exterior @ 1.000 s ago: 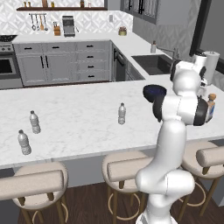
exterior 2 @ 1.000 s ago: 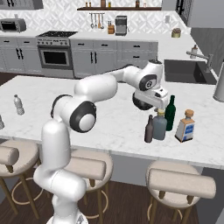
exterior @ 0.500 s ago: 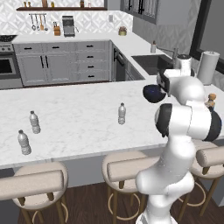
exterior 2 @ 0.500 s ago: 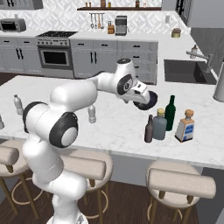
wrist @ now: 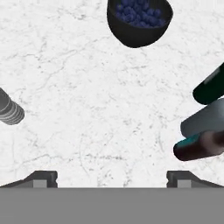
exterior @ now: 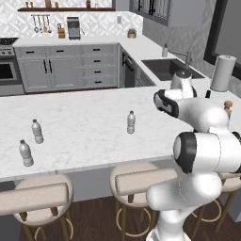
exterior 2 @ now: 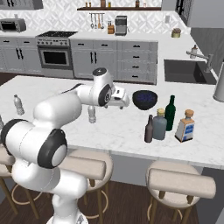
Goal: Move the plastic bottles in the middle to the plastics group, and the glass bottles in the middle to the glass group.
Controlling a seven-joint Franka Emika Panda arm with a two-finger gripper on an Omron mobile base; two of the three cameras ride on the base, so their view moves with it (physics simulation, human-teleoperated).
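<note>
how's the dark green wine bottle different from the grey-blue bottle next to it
The dark green wine bottle is tall and slim with a long narrow neck; the grey-blue bottle is squat and wide. The wine bottle is dark green and opaque-looking; the grey-blue one is paler, topped by a tan stopper. The grey-blue bottle stands nearer the counter's stool-side edge, the wine bottle behind it. Both stand upright on the white marble counter.

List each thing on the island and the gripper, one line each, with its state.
gripper: open, empty, above the counter
middle water bottle: upright, capped
two left water bottles: upright, capped
brown bottle: upright beside the grey-blue bottle
grey-blue bottle: upright, stoppered
green wine bottle: upright
labelled bottle: upright, stoppered
dark bowl: upright
</note>
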